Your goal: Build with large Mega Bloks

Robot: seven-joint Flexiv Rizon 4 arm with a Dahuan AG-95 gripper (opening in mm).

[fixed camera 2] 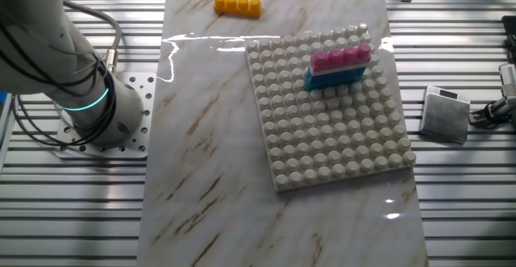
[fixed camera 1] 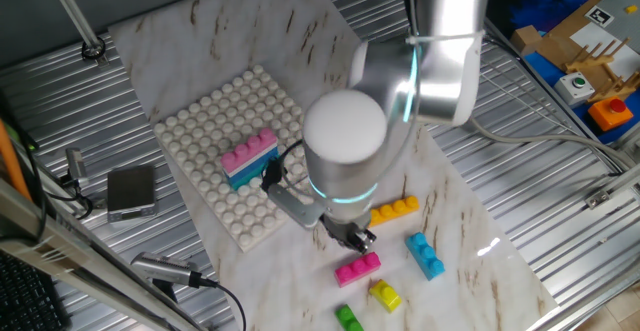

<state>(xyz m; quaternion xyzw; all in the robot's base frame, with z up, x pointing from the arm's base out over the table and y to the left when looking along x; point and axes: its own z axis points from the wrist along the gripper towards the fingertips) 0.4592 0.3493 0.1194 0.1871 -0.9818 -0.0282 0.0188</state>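
A white studded baseplate lay on the marble-patterned desk. On it stood a stack of three bars: a pink brick on top, a white brick under it, and a teal brick at the bottom. In the other fixed view the stack sat near the plate's far right corner.

The remaining loose bricks lay on the bare desk off the plate. In one fixed view, an orange brick lay to the right of the arm, a blue brick near and right of it, a magenta brick just below the gripper, a small yellow brick nearer still, and a green brick at the bottom edge. The magenta and yellow bricks were close together but apart.

The gripper hung well above the desk near the magenta brick. The arm body hid most of it; cannot tell whether its fingers were spread or clenched, but they did not touch the brick.

A small grey box sat on the slatted surface beside the desk.
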